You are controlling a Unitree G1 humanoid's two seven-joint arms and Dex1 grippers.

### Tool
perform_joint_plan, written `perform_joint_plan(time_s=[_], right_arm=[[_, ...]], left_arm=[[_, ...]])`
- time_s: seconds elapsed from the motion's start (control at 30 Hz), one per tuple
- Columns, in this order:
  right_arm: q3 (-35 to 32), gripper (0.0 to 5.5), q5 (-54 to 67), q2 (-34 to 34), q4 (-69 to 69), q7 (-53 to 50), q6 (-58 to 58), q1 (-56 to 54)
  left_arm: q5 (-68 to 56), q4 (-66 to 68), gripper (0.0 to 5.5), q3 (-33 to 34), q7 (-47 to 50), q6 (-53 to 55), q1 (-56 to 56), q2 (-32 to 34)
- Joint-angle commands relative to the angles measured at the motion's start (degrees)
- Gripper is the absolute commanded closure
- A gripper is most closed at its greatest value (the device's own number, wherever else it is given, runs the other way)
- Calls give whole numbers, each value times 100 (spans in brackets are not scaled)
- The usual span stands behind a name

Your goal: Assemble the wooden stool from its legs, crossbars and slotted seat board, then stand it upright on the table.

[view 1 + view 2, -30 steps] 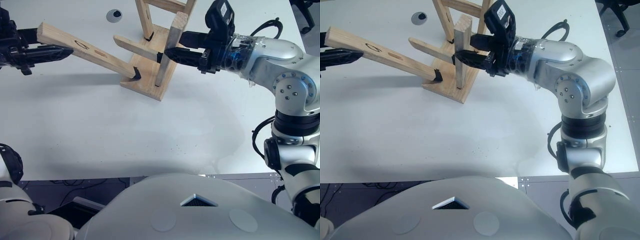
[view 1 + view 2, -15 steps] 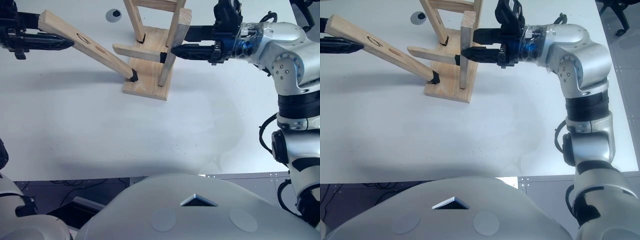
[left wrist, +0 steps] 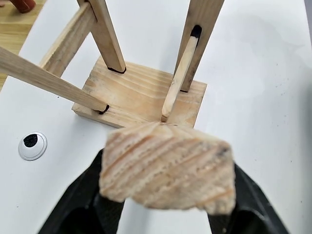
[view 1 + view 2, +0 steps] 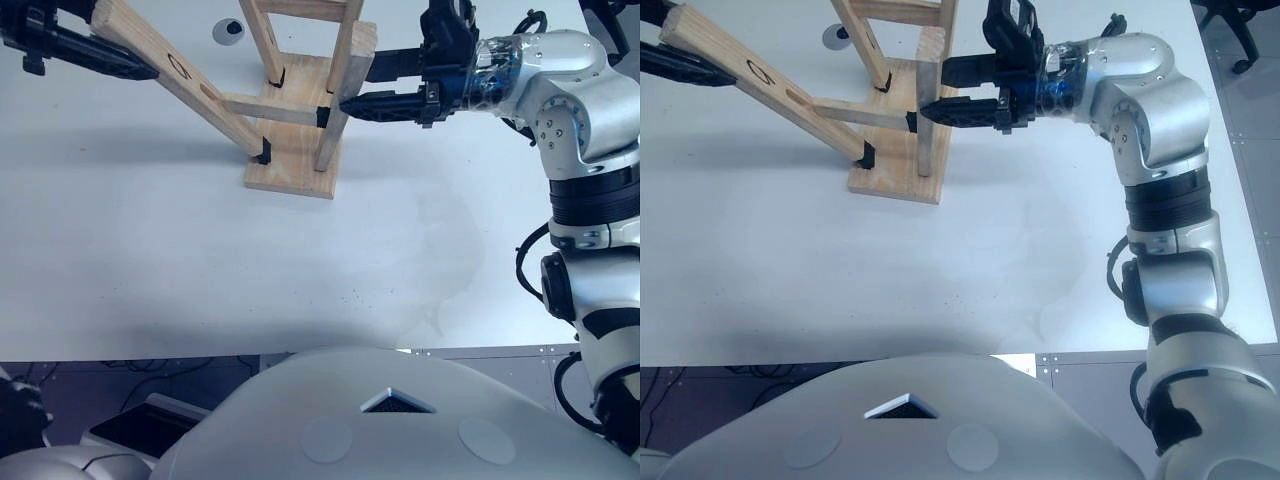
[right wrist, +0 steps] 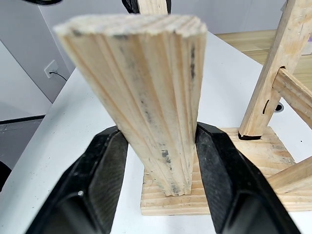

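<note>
The slotted seat board (image 4: 292, 165) lies flat on the white table with its legs pointing up. My left gripper (image 4: 118, 45) is shut on the top end of a leg (image 4: 185, 83) that leans away from the board, its foot in the near-left slot. Shut on the near-right leg (image 4: 340, 100), which stands upright in its slot, is my right gripper (image 4: 357, 86). A crossbar (image 4: 272, 108) reaches from this leg toward the left one but is not in it yet. Two more legs (image 4: 263, 38) rise at the far side of the board, linked by a crossbar (image 4: 312, 8). The wrist views show each leg's end grain between black fingers (image 3: 85, 200) (image 5: 105, 170).
A round cable grommet (image 4: 228, 31) sits in the table (image 4: 300, 270) behind the stool, to its left. Open white tabletop stretches in front of the board to the near edge. The table's right edge runs past my right arm.
The board stayed lying flat on the table. My left gripper rose and carried the leaning leg steeper. My right gripper stayed nearly in place with its leg, still upright.
</note>
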Motion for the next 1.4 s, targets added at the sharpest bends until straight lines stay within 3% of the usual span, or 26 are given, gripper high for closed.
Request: perform_joint_plan(time_s=[0.03, 0.4, 0.6, 1.1, 1.27, 1.4], right_arm=[[148, 340, 37, 167, -86, 189, 39, 4], [114, 340, 64, 188, -140, 103, 86, 77], [125, 340, 62, 236, -186, 31, 94, 142], [114, 342, 57, 375, -224, -36, 94, 126], [411, 343, -125, 371, -481, -24, 11, 319], [683, 345, -262, 335, -696, -18, -18, 532]], left_arm=[[89, 227, 349, -734, -2, -288, -389, 18], [-90, 469, 349, -2207, -2, -730, -1446, -137], [-513, 240, 349, -2656, -2, -521, -1896, -227], [-898, -568, 349, -2889, -2, -111, -1842, -331], [-810, -2176, 349, -3118, -1, 97, -1029, 96], [-669, -3051, 349, -2874, -1, 244, -256, 398]])
